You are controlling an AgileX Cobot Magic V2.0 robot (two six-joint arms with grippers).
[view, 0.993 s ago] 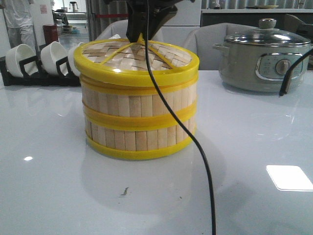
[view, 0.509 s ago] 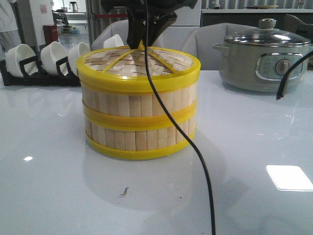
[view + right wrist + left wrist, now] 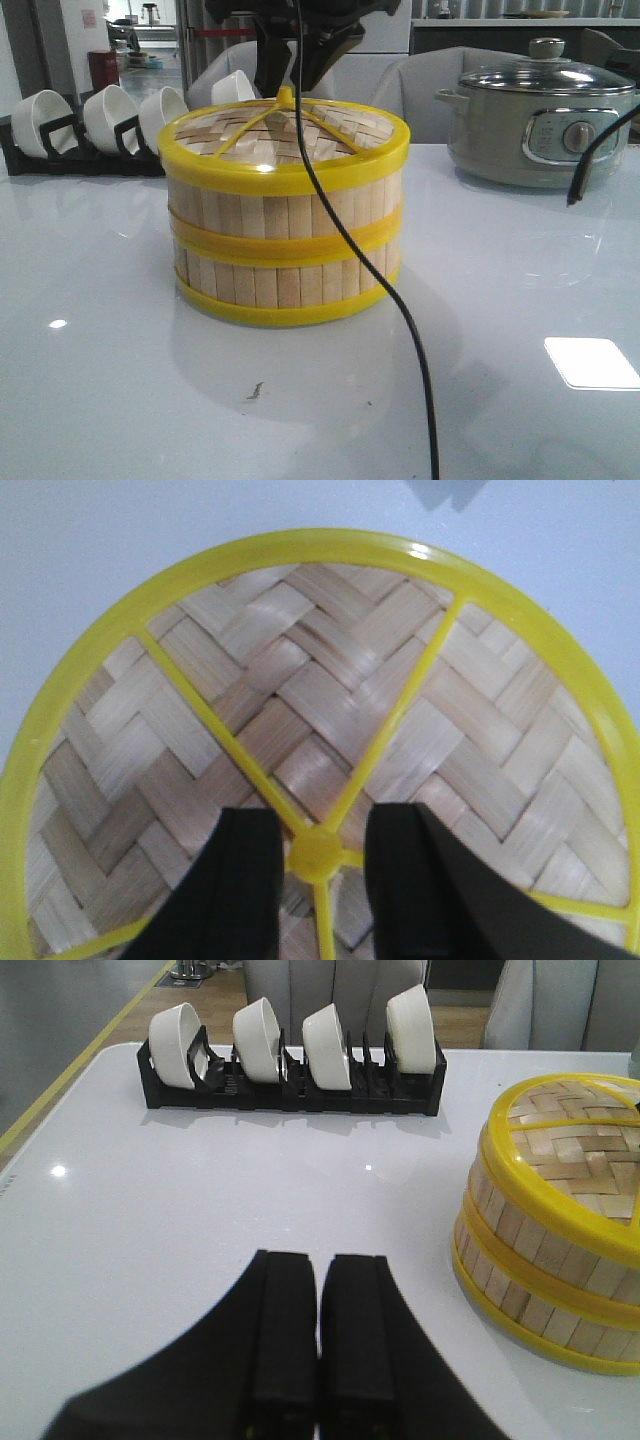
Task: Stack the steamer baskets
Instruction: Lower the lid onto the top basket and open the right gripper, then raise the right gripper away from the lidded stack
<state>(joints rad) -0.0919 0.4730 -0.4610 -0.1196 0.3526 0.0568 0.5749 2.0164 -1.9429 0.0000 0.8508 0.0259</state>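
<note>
Two steamer baskets stand stacked on the white table, the upper tier (image 3: 285, 212) on the lower tier (image 3: 285, 285). A flat woven lid (image 3: 335, 125) with a yellow knob (image 3: 287, 97) lies level on top. My right gripper (image 3: 290, 70) hangs just above the knob. In the right wrist view it (image 3: 322, 818) is open, with a finger on each side of the knob (image 3: 318, 853) and a gap on both sides. My left gripper (image 3: 320, 1260) is shut and empty over bare table, left of the stack (image 3: 540, 1250).
A black rack with several white bowls (image 3: 90, 125) stands at the back left and also shows in the left wrist view (image 3: 290, 1060). A grey-green glass-lidded electric pot (image 3: 540, 125) stands at the back right. A black cable (image 3: 400, 300) hangs in front of the stack.
The lid was tilted on the top basket a second ago and now lies flat. My right gripper has let go of the knob.
</note>
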